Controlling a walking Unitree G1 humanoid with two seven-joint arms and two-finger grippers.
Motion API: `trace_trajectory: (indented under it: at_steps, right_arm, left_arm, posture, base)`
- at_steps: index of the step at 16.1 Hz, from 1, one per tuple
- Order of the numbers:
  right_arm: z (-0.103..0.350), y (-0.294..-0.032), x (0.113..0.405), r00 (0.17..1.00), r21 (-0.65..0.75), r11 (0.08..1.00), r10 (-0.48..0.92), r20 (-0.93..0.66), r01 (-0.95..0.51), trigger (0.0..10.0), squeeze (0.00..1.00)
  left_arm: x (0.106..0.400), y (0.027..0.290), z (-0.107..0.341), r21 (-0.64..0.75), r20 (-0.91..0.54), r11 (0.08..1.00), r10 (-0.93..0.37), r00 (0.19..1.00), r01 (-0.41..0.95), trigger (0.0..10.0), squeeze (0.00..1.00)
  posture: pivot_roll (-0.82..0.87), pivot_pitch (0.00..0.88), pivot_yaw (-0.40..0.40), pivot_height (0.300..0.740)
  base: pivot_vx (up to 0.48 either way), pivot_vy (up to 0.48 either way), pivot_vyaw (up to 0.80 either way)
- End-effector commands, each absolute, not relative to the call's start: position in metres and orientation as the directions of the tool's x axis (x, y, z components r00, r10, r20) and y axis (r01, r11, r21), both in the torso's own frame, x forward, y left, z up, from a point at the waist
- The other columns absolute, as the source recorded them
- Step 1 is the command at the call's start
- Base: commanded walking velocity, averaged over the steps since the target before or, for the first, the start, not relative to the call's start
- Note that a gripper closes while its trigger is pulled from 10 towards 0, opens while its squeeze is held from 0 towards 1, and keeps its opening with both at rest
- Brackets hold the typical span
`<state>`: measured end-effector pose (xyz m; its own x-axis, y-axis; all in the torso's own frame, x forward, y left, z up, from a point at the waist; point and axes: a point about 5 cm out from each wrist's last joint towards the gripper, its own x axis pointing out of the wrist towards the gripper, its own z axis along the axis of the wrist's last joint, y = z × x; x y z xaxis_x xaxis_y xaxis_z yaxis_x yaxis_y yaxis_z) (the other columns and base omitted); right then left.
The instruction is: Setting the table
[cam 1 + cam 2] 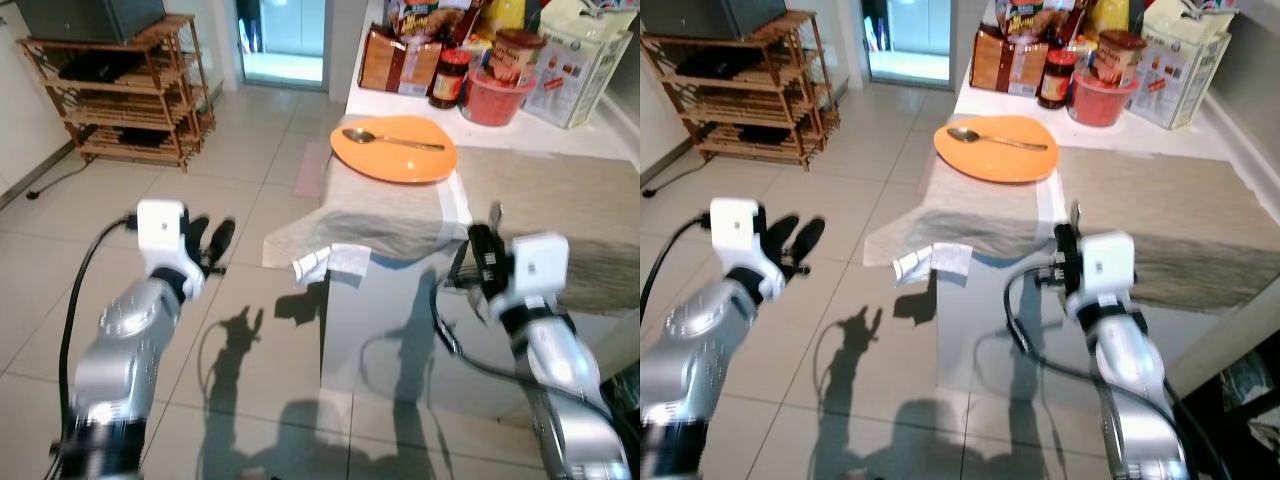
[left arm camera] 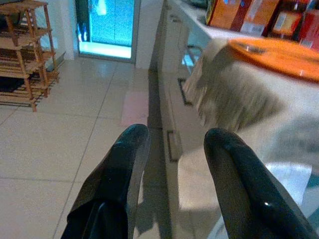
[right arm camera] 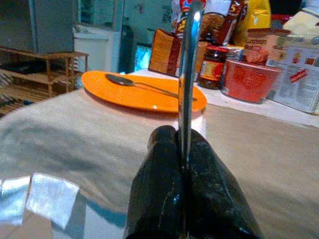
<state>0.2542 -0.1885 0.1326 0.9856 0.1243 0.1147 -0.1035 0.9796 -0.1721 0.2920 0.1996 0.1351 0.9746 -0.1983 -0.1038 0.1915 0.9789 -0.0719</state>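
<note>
1. The right end effector (image 1: pixel 1072 240) is held at the near edge of the desk (image 1: pixel 1200 130), its two black fingers (image 3: pixel 199 174) clenched on a slim metal utensil (image 3: pixel 187 74) that stands upright between them; its working end is cut off by the frame, so its kind cannot be told.
2. Ahead of the right end effector, further onto the desk, an orange plate (image 1: pixel 1025 158) is seen, resting partly on a grey-beige cloth (image 1: pixel 1160 220) that is spread under and beside the end effector and hangs over the desk's left edge.
3. A spoon (image 1: pixel 990 138) lies across the plate, its bowl toward the left.
4. Beyond the plate, well apart from the end effector, packaged foods are grouped: a brown bag (image 1: pixel 1002 62), a dark jar with a red lid (image 1: pixel 1055 78), a red tub (image 1: pixel 1098 100) with a printed canister (image 1: pixel 1115 55) behind it, and a white printed carton (image 1: pixel 1180 60). A large "5" is made out on a packet (image 3: pixel 185 6) in the right wrist view; other print is too blurred to read.
5. The left end effector (image 1: pixel 208 243) is held over the tiled floor (image 1: pixel 250 170), to the left of the desk, its fingers (image 2: pixel 117 179) released and apart, holding nothing.
6. Far ahead of it, to the left, a wooden slatted shelf (image 1: pixel 130 110) stands against the wall.
</note>
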Motion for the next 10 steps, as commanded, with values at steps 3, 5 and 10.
trace_trajectory:
  at_steps: [3, 5, 10]
  right_arm:
    - [0.116, -0.184, 0.242, 0.984, -0.167, 0.976, 0.155, 0.086, -0.139, 0.0, 0.0]
    - [0.097, -0.19, 0.234, 0.993, -0.142, 0.984, 0.112, 0.03, -0.107, 0.0, 0.0]
    - [0.083, -0.182, 0.226, 0.988, -0.104, 0.983, 0.152, -0.004, -0.152, 0.0, 0.0]
  left_arm:
    - [0.28, 0.186, 0.12, -0.072, -0.115, 0.965, -0.261, 0.959, 0.254, 10.0, 0.0]
    - [0.261, 0.183, 0.1, -0.107, -0.133, 0.959, -0.274, 0.952, 0.261, 10.0, 0.0]
    - [0.251, 0.17, 0.087, -0.123, -0.158, 0.961, -0.265, 0.951, 0.247, 10.0, 0.0]
  posture:
    - [0.06, 0.0, -0.026, 0.74]
    - [0.05, 0.0, -0.031, 0.74]
    - [0.04, 0.0, -0.032, 0.74]
  base:
    - [0.0, 0.0, 0.0]
    - [0.0, 0.0, 0.0]
    - [0.0, 0.0, 0.0]
